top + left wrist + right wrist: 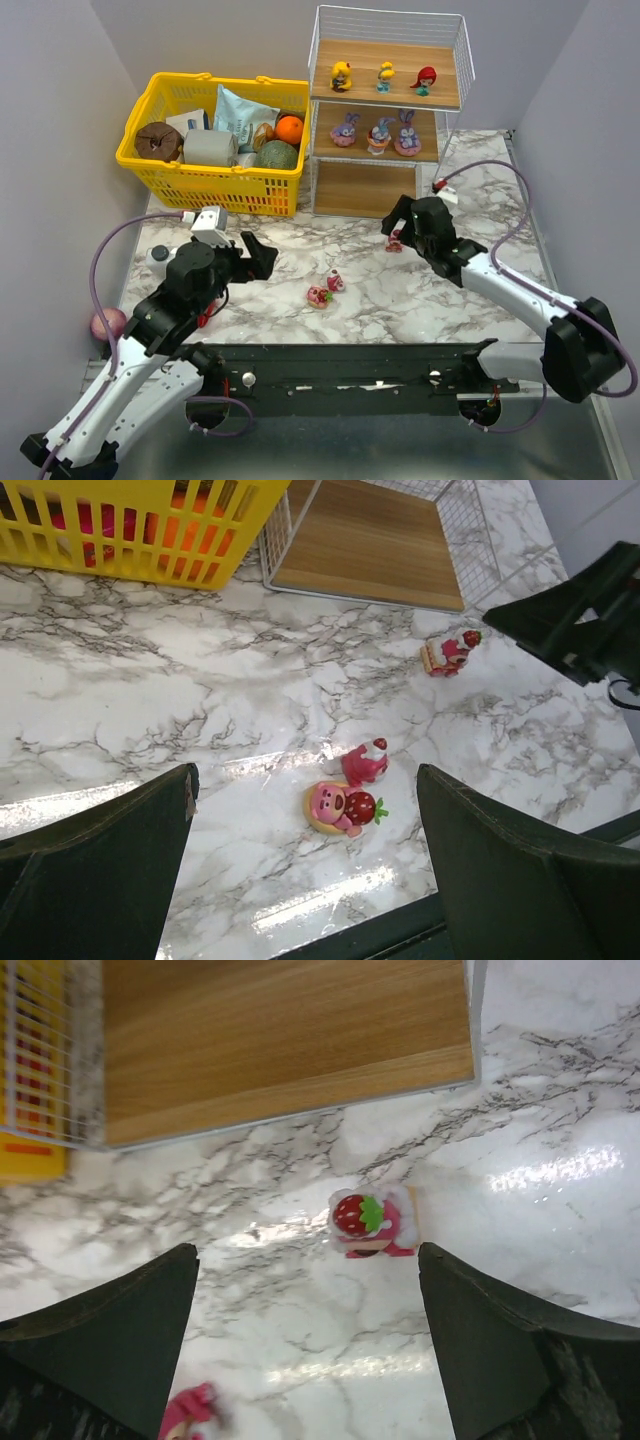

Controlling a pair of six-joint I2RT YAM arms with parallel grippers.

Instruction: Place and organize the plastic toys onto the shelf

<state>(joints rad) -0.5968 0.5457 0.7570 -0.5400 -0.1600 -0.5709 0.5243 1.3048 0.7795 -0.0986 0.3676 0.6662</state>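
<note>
Right wrist view has the right gripper (305, 1258) with its fingers wide apart above the desk (560, 1160), holding nothing. A strawberry toy (365, 1222) lies just toward 1 o'clock of the gripper's centre, not yet between the fingers. The step in hand looks like picking up this toy for the shelf (360, 188), whose bare bottom board sits at 12 o'clock. To do it well, I would shift slightly toward 1 o'clock so the toy is centred, come straight down, and close low on its body. It is small and rounded, so it could squirt out across the glossy top.

The left gripper (258, 255) hangs parted and empty, with two toys (343, 807) lying close together below it, near the desk's middle. Three dolls (385, 75) fill the shelf's top tier and three bunnies (380, 135) the middle one.

The desk is marble-patterned and shiny, with glare streaks. Grey walls close it in on three sides, and a basket (205, 180) stands at 11 o'clock.
</note>
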